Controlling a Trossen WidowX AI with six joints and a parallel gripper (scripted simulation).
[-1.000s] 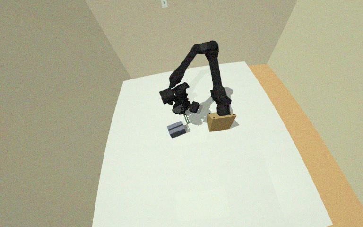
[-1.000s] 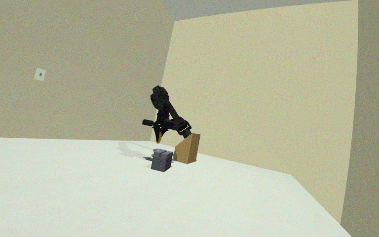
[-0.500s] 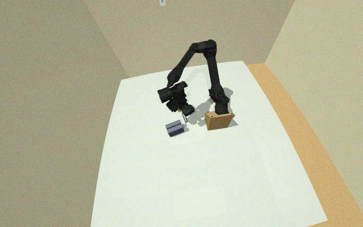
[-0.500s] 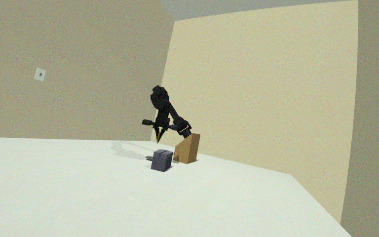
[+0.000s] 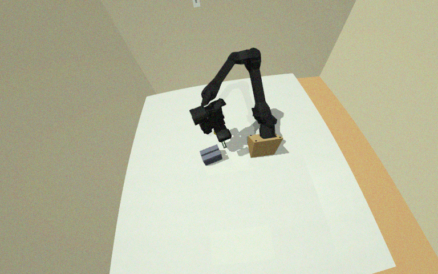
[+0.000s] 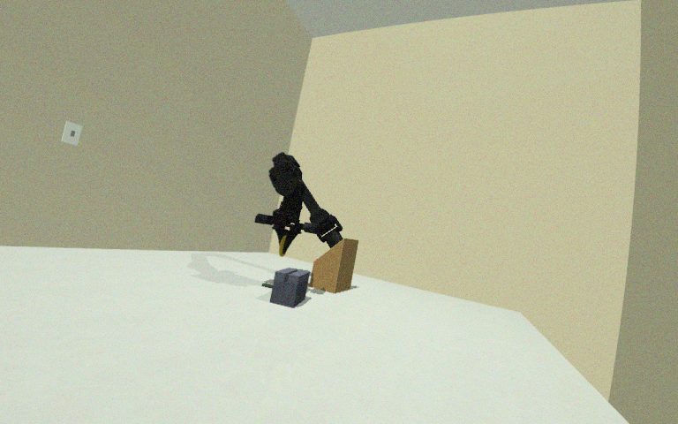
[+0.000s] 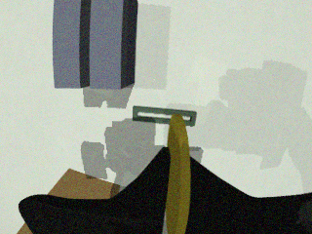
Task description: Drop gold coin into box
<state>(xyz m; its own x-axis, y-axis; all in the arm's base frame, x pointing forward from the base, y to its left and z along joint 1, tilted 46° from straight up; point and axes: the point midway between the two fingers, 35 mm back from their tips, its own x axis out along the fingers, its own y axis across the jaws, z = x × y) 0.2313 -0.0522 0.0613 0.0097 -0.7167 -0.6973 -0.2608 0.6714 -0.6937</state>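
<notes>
The gold coin [image 6: 282, 246] [image 7: 179, 195] is between the fingers of my gripper [image 6: 283, 241] [image 7: 170, 153], which is shut on it. The coin hangs edge-on below the fingertips, well above the table; only a sliver of the coin [image 5: 215, 132] shows in the top view. The grey box [image 5: 211, 157] [image 6: 288, 291] [image 7: 106, 49] stands closed at upper left in the wrist view, off to the side of the coin. Its slot [image 5: 210, 152] [image 7: 85, 44] runs nearly parallel to the coin's edge there. The dark-green holder [image 5: 222, 144] [image 6: 267, 284] [image 7: 156, 110] lies empty near the box.
The wooden base block [image 5: 264, 146] [image 6: 329, 269] [image 7: 80, 187] under the arm stands beside the holder and the box. The white table [image 5: 193, 209] [image 6: 250, 359] carries them, with arm shadows around the holder. A tan strip [image 5: 361, 168] runs along the table's right side in the top view.
</notes>
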